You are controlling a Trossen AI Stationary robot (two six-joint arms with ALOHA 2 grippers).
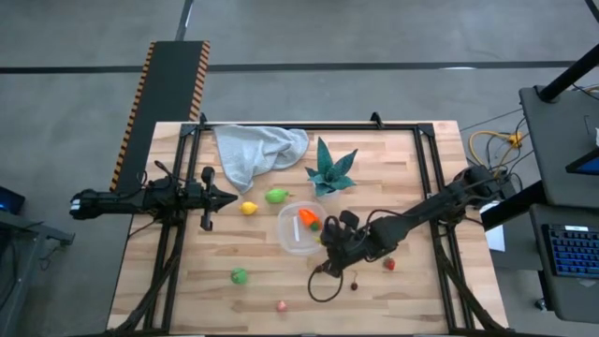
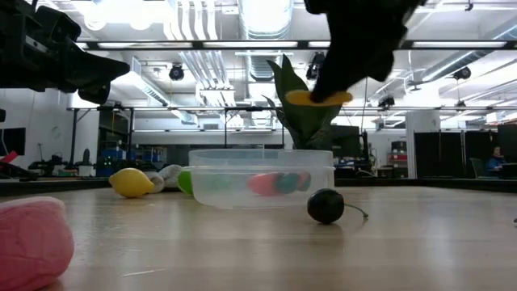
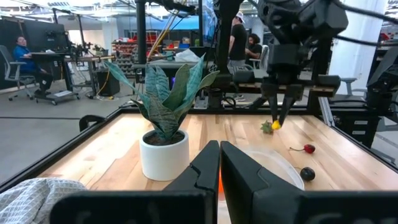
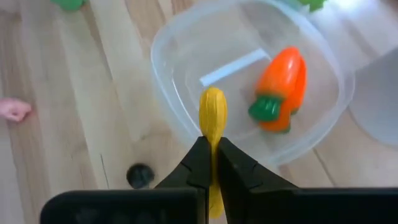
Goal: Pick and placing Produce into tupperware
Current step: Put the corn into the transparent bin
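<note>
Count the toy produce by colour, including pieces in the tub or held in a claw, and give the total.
Yellow pieces: 2
Green pieces: 2
Orange pieces: 2
Red pieces: 2
Pink piece: 1
Dark piece: 1
Total: 10

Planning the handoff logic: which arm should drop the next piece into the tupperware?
Right. Its claw is shut on a yellow piece above the tupperware; the left claw waits empty, farther off.
</note>
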